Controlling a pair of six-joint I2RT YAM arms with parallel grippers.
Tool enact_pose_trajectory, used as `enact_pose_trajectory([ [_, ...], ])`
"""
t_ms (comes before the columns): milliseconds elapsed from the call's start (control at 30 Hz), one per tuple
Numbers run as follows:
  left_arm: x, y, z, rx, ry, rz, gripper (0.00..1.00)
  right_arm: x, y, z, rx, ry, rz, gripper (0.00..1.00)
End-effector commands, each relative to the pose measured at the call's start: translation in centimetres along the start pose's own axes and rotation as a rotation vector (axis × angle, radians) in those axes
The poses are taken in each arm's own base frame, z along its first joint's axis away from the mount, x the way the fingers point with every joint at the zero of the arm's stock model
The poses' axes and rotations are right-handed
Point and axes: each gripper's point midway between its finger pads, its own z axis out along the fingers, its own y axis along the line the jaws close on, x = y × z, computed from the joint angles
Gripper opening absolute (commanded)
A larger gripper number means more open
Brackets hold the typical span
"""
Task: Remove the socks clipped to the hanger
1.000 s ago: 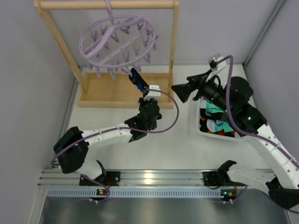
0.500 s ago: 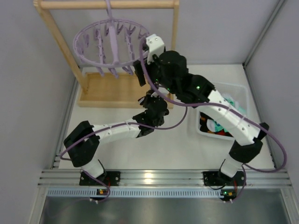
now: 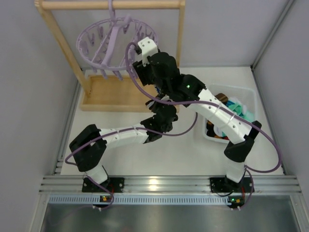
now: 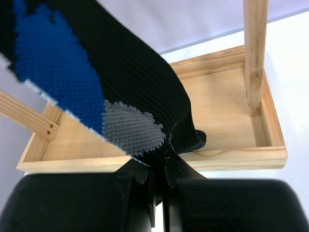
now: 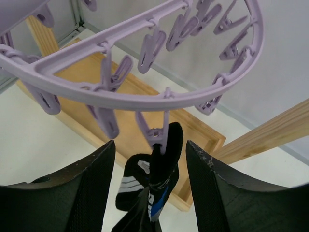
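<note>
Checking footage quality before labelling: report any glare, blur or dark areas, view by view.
Top external: sharp, bright glare spot on the metal rail. Left wrist: the sock shows crisp knit. Right wrist: hanger in focus, own fingers dark, featureless.

The pale lilac hanger [image 3: 110, 41] is hung tilted by its hook from the wooden rack [image 3: 63, 46], its pegs dangling. One black sock [image 5: 166, 166] with blue, grey and white marks is clipped at its rim. Other socks [image 3: 236, 108] are piled in a white bin [image 3: 245, 91].
</note>
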Motion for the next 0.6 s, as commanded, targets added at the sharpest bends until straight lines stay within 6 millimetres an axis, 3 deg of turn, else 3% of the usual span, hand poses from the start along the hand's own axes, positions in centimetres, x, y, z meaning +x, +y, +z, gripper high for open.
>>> enact_pose_trajectory([
  [0,-2.6,-0.9,0.0,0.011,-0.045,-0.068,0.00,-1.6,-1.1,0.7,0.049,-0.041,-0.002,0.57],
  [233,-3.2,-1.9,-0.4,0.023,-0.052,-0.044,0.00,-1.4,-0.3,2.2,0.046,-0.039,-0.022,0.56],
  [567,-3.9,-1.6,-0.7,0.027,-0.062,-0.054,0.00,-1.0,-0.6,3.6,0.073,-0.042,-0.057,0.57],
])
